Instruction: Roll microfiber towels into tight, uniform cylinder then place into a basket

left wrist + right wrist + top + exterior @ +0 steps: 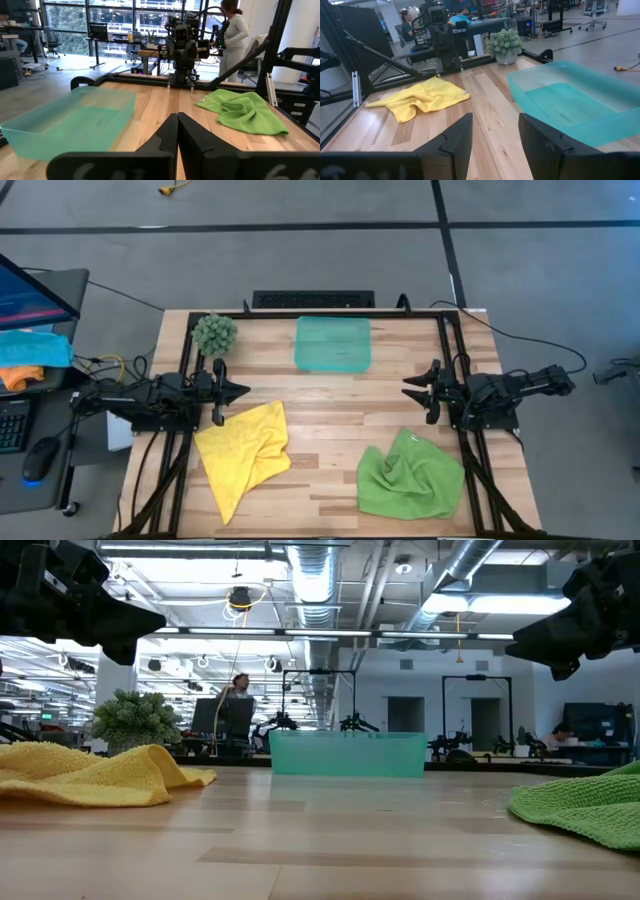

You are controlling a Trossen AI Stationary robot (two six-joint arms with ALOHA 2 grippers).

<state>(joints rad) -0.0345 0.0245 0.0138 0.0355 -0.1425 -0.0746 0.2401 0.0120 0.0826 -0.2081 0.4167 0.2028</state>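
- Microfiber towels lie crumpled on the wooden table (330,410): the yellow towel (244,452) at the near left, the green towel (410,477) at the near right, well apart, with bare wood between them.
- Left gripper (240,391) hangs above the table just behind the yellow towel, its fingers pressed together on nothing.
- Yellow towel looks soft, light and limp (folds stand up in the low view), so it will likely sag and drag rather than slide as one piece; one corner trails toward the near table edge. A sensible hold is a free corner or the raised fold at its rear edge, to spread it flat before rolling.
- Basket (333,344) sits at the far middle, empty, between the two arms' reach; a fuzzy green plant (215,333) stands to its left, near the far-left corner.
- Open wood in front of the basket gives the best room to flatten and roll; black frame rails run along both table sides and the far edge, hemming in sideways sweeps.
- Right gripper (407,384) hovers behind the green towel, jaws parted and holding nothing.
- Green towel is bunched more tightly and lies close to the near edge and the right rail, so I judge it should be pulled inward first; its upturned top corner looks easiest to pinch.
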